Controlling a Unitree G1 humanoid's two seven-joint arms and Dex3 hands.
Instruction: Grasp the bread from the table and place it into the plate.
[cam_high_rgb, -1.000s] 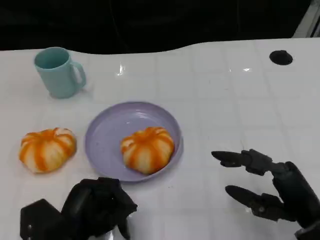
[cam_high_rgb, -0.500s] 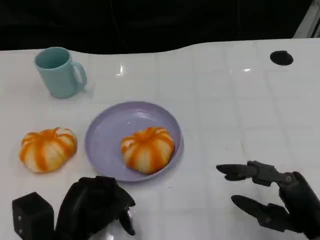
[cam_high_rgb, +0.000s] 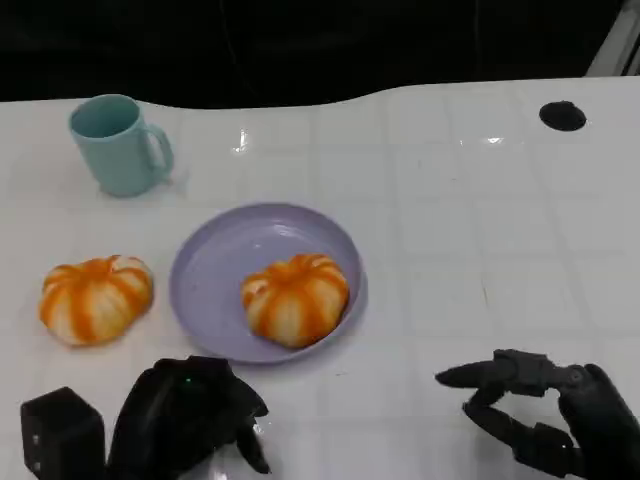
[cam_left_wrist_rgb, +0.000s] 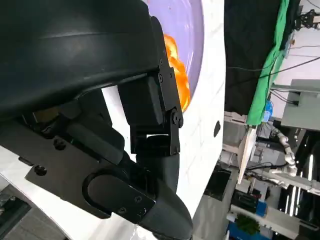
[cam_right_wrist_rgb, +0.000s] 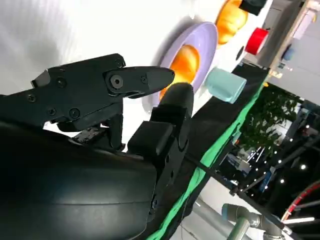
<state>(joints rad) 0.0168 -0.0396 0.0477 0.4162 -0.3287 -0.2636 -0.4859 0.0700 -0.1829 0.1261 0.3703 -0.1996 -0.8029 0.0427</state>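
One orange-and-white striped bread (cam_high_rgb: 296, 298) lies in the lavender plate (cam_high_rgb: 215, 262), toward its right side; it also peeks past my fingers in the left wrist view (cam_left_wrist_rgb: 177, 67) and the right wrist view (cam_right_wrist_rgb: 184, 62). A second, similar bread (cam_high_rgb: 95, 297) sits on the white table left of the plate. My left hand (cam_high_rgb: 190, 418) hovers at the near edge, just below the plate, fingers curled in and holding nothing. My right hand (cam_high_rgb: 540, 410) is at the near right, away from the plate, fingers spread apart and empty.
A teal mug (cam_high_rgb: 120, 143) stands at the back left, handle pointing right. A small black disc (cam_high_rgb: 562, 115) lies at the far right. The table's dark back edge runs along the top of the head view.
My right hand has drawn back toward the near edge, away from the plate, still with fingers apart. My left hand rose slightly. Both breads and the plate stayed put.
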